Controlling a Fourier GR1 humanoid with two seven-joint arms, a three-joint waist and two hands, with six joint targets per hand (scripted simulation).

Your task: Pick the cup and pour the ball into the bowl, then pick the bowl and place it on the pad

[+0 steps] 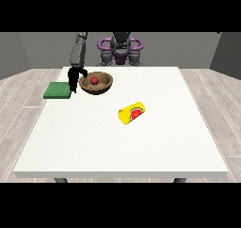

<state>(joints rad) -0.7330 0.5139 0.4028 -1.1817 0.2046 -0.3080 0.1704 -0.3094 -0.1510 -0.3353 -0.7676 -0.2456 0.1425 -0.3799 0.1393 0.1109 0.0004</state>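
Round brown wooden bowl on large white table, toward the far left as viewed, tilted slightly; small red ball inside. Yellow cup with red watermelon print lying on its side near table centre, well apart from bowl, nothing visible in it. Flat green square pad at table's left edge. Black hand at the view's left between pad and bowl, a finger at bowl's left rim; grasp otherwise indiscernible.
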